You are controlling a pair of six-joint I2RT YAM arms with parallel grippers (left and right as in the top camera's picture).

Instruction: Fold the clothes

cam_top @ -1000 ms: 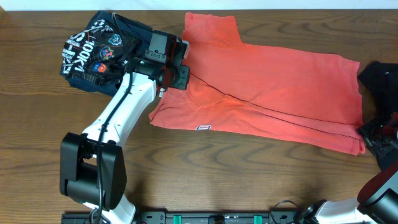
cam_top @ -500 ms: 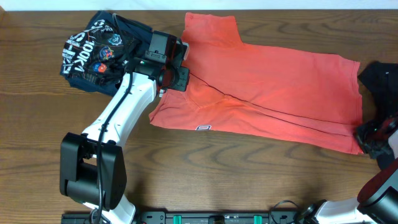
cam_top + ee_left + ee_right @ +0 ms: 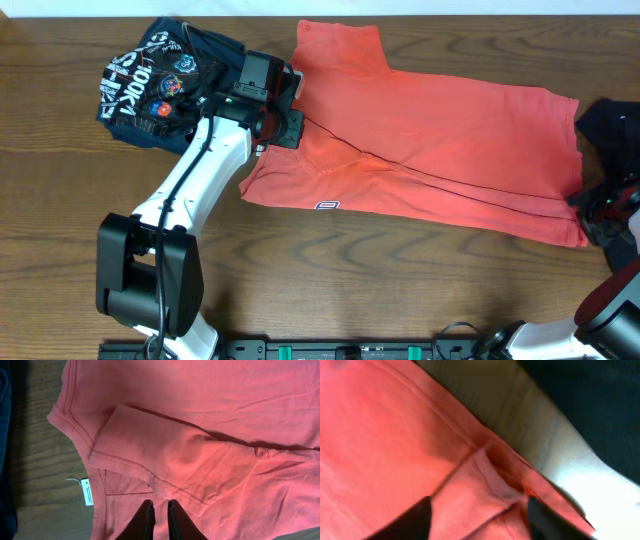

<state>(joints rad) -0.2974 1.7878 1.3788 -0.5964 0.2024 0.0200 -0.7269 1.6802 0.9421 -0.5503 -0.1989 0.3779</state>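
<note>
three garments on the table. across the middle of the overhead view, spread flat for folding: red shirt, soft matte knit with stitched edges, white tag by the collar, one sleeve already turned inward. at upper left, bunched out of the way: navy shirt, white print. at the right edge, likewise aside: black shirt. near the collar, hovering well above that end: left gripper, fingers nearly together over the cloth; not pinching any. at the lower right hem corner: right gripper, fingers apart, straddling the doubled edge, seemingly to catch it.
</note>
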